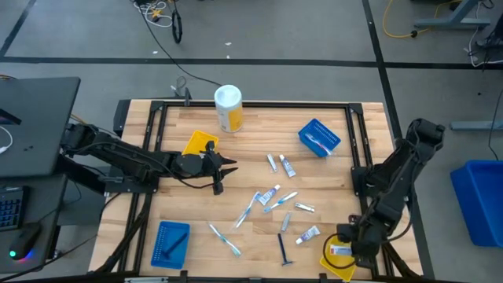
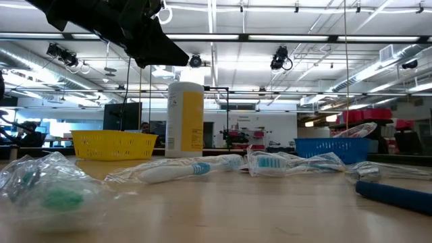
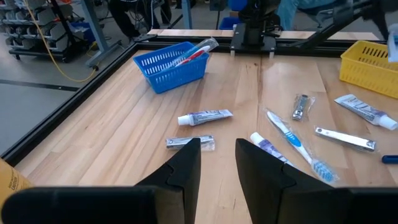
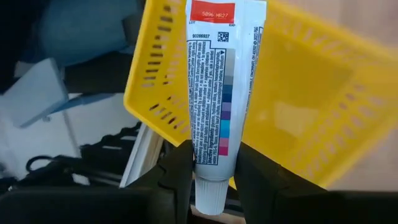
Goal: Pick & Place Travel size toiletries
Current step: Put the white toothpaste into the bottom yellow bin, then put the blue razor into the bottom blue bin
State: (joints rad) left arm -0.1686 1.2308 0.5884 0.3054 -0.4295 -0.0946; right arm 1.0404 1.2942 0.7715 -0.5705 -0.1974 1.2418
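Observation:
Several travel size toiletries lie scattered mid-table: white tubes (image 1: pixel 273 163), wrapped toothbrushes (image 1: pixel 247 208) and a dark blue razor (image 1: pixel 283 248). My right gripper (image 1: pixel 348 245) hangs over the yellow tray (image 1: pixel 330 266) at the near right corner, shut on a white tube with a red mark (image 4: pixel 214 81). My left gripper (image 1: pixel 226 168) hovers open at the table's left middle, above the wood, with nothing between its fingers (image 3: pixel 186 165). Beyond those fingers lie a tube (image 3: pixel 205 116) and a toothbrush (image 3: pixel 292 140). My right gripper pinches the white tube just above its cap (image 4: pixel 208 163) between the two fingers (image 4: pixel 179 171), which lie on its narrow side edges. The fingers slant downward. The tube's crimped, red-marked end (image 4: pixel 217 11) points away from the gripper, clear above the yellow tray.
A big white and yellow canister with a white lid (image 1: pixel 229 108) stands at the far edge. A yellow tray (image 1: pixel 200 144) sits far left, and a blue tray (image 1: pixel 319 137) with a toothbrush in it sits far right. Another blue tray (image 1: pixel 170 240) sits near left. A black frame borders the table.

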